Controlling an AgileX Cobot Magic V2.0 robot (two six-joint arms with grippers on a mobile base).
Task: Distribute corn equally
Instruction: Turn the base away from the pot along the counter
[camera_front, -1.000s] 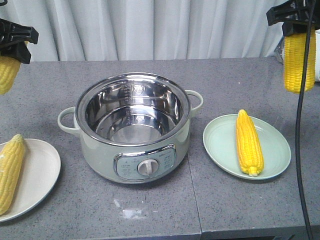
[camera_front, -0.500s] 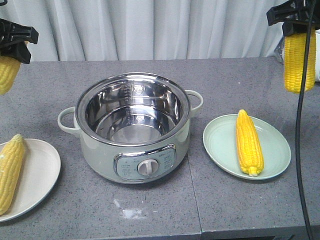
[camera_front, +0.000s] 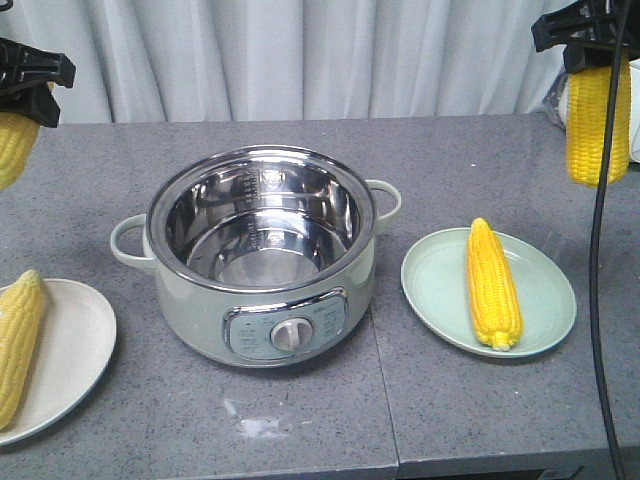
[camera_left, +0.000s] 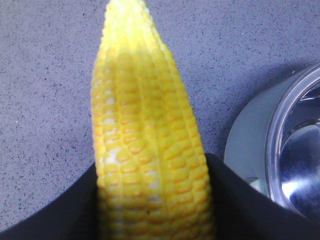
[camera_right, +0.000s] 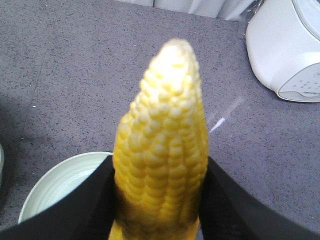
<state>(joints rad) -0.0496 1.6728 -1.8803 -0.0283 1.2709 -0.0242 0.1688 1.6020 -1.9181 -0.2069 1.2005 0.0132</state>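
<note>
Far to the left of the electric cooking pot (camera_front: 262, 255), the left gripper (camera_front: 30, 85) hangs high, clamped on the thick end of the left-held cob (camera_front: 14, 150), which dangles tip-down. I'd guess it is carried that high so it clears the pot's rim and handles. Below it, left of the pot and nearer me, the cream plate (camera_front: 75, 345) bears one cob (camera_front: 18, 345) lying lengthwise along its outer side, which leaves bare plate beside it for a second. The pot's steel bowl looks empty, so I take it all the corn is out. Right of the pot, the green plate (camera_front: 545, 290) holds one cob (camera_front: 493, 283) across its middle, tip pointing away from me. Above and beyond that plate, the right gripper (camera_front: 595, 50) pinches the right-held cob (camera_front: 597, 120) the same way, tip down, with a black cable (camera_front: 597, 300) trailing past it. With one cob on each plate and one in each pincer, the share looks set to come out two and two.
</note>
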